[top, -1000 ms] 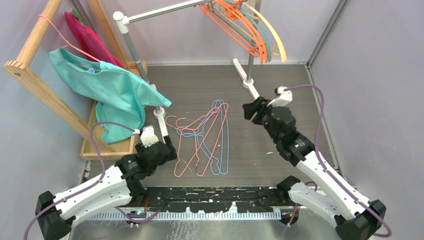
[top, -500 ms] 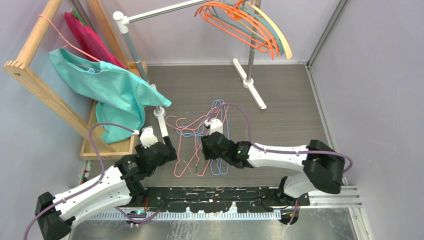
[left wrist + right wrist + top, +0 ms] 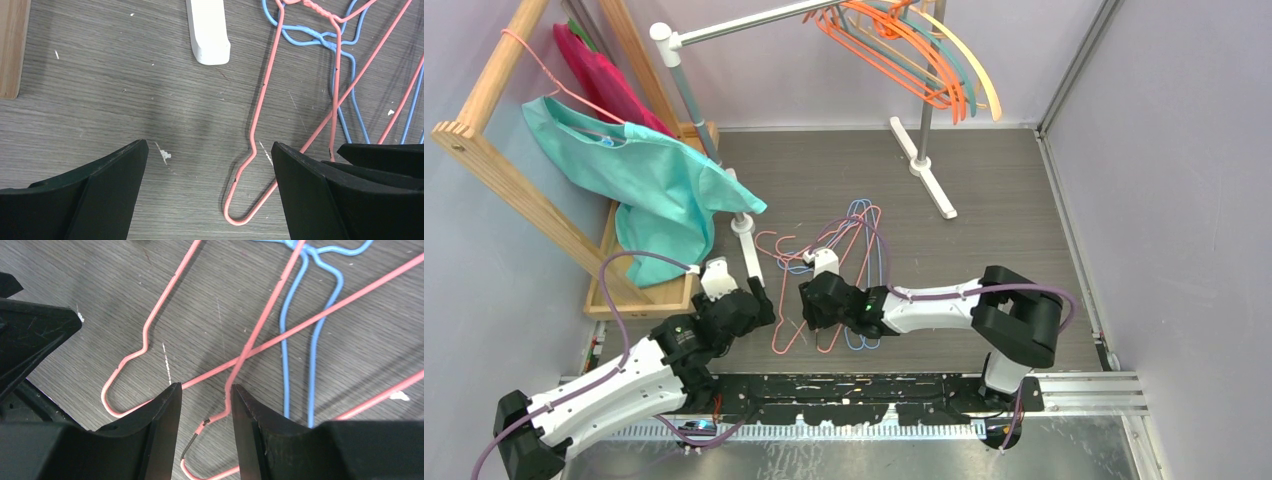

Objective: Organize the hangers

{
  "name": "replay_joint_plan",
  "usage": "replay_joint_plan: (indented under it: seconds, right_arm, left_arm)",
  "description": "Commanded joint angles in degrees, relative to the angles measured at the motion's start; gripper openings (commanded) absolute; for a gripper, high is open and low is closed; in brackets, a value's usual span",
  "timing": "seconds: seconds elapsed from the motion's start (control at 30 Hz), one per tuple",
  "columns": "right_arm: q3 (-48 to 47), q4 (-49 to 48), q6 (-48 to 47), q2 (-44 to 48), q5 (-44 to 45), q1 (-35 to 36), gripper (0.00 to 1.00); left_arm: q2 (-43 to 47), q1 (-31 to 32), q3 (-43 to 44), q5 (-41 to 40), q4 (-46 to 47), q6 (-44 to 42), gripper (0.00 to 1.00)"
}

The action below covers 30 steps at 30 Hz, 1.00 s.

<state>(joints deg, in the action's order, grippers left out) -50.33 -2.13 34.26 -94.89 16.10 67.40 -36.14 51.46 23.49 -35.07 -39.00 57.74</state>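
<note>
Several thin pink and light-blue wire hangers lie tangled on the table in front of the arms. Orange, teal and cream hangers hang on the silver rail at the back. My right gripper reaches left, low over the wire pile. In the right wrist view it is partly open, with a bent corner of a pink hanger between the jaws and not clamped. A blue hanger lies just right of it. My left gripper is wide open and empty, with a pink hanger's corner between its fingers on the table.
The rail's white feet stand on the table; one shows in the left wrist view. A wooden rack with a teal shirt on a pink wire hanger stands at the left. Purple walls enclose the table.
My right arm has swung from the back right, near the rail's foot, down and left onto the wire hangers. The hung hangers have swayed. My left arm has barely moved.
</note>
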Motion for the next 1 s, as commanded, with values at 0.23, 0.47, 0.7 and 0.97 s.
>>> replay_joint_plan:
  seconds: [0.23, 0.47, 0.7, 0.97]
  right_arm:
    - [-2.86, -2.02, 1.27, -4.67, 1.7, 0.63, 0.45]
    - [-3.78, -0.91, 0.85, -6.33, 2.68, 0.87, 0.19]
    - [-3.16, 1.12, 0.12, 1.92, 5.48, 1.25, 0.03]
    - [-2.86, -0.74, -1.89, 17.5, 7.53, 0.29, 0.01]
  left_arm:
    - [1.9, -0.2, -1.3, -0.66, 1.3, 0.63, 0.98]
    - [3.24, -0.2, -1.62, -1.02, 0.23, 0.73, 0.98]
    - [3.7, -0.18, -1.32, -0.91, -0.46, 0.83, 0.98]
    - [3.76, -0.26, -1.31, -0.94, -0.22, 1.07, 0.98]
